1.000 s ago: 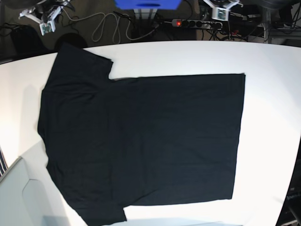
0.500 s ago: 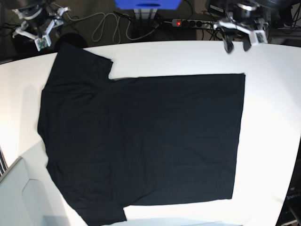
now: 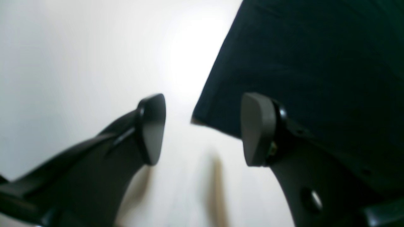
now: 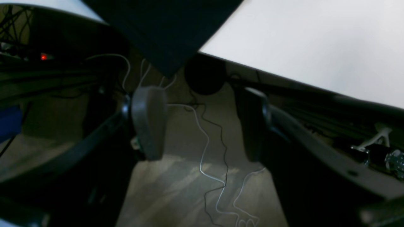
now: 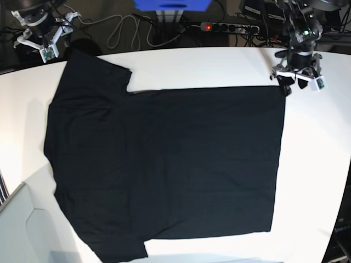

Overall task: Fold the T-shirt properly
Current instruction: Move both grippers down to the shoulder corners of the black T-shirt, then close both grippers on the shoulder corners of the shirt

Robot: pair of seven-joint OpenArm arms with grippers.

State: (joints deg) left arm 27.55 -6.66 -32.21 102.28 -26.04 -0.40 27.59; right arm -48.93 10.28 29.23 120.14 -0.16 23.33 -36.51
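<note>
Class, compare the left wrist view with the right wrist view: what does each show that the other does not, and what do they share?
Only the left wrist view shows the left gripper, open, above the white table, its jaws either side of a square corner of the T-shirt.

Only the right wrist view shows the right gripper, open, beyond the table's edge over the floor, with loose cables and a red light below.

Both show black shirt fabric, bare white tabletop and open jaws holding nothing.
</note>
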